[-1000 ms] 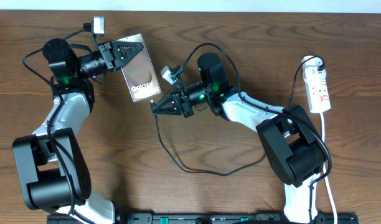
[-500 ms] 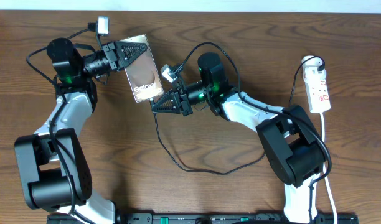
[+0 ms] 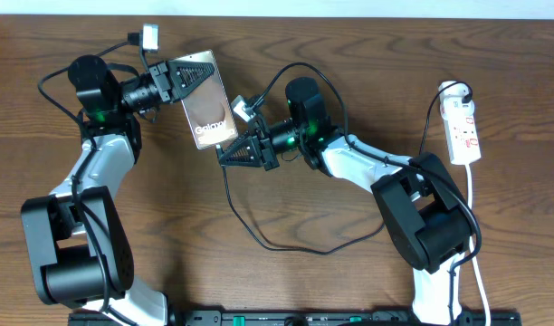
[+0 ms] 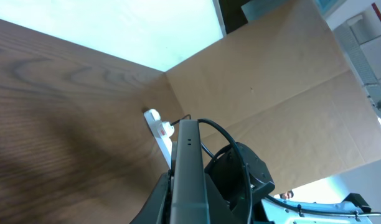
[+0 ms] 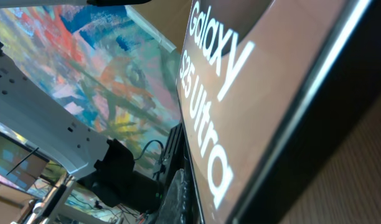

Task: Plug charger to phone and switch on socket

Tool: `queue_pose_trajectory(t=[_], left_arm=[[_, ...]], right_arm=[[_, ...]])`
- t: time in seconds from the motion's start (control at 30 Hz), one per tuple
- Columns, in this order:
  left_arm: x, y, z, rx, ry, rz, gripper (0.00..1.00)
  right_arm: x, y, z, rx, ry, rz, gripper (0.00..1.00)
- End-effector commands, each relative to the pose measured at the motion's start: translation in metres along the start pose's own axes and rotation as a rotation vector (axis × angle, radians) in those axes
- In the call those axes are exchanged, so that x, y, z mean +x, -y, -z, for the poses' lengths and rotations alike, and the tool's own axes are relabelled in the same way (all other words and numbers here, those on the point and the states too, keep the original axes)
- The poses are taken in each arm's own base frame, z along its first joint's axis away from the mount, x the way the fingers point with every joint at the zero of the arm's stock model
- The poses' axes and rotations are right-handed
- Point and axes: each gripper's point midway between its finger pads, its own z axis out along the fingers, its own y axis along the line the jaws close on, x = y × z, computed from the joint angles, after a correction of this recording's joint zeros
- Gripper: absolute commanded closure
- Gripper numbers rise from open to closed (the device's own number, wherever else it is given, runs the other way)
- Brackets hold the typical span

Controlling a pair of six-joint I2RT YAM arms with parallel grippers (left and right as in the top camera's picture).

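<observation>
The bench [image 3: 395,54] is bare wood around the work. The left hand [image 3: 194,76] is clamped on the top of the phone [image 3: 212,118] and seems to hold it raised. The socket [image 3: 463,122] lies well apart at the bench's right edge, with a black cable plugged into it. The right hand [image 3: 225,154] is closed, apparently on the charger [image 3: 259,237] near its tip, just beside the phone's lower end. The tip itself is hidden, but the plug looks not yet seated. Plugging in and switching the socket on are both left.
</observation>
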Motion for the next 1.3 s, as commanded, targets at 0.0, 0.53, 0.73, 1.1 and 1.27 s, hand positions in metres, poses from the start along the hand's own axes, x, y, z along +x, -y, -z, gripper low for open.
queue_pose_trajectory(t=[0.0,0.53,0.73,1.1,1.27], left_arm=[[0.004,0.004,0.000,0.022,-0.032,-0.023,0.93],[0.009,0.006,0.000,0.037,-0.059,-0.027,0.93],[0.011,0.008,0.000,0.046,-0.075,-0.031,0.92],[0.014,0.010,0.001,0.056,-0.091,-0.040,0.92],[0.015,0.010,0.001,0.059,-0.097,-0.042,0.93]], right_arm=[[0.002,-0.001,-0.003,-0.014,-0.009,0.001,0.99],[0.001,0.001,0.000,-0.009,-0.004,0.001,0.99],[0.000,0.001,0.001,-0.008,-0.003,0.001,0.99],[0.000,0.002,0.001,-0.005,0.000,0.004,0.99],[-0.001,0.001,0.001,-0.005,0.000,0.008,0.99]])
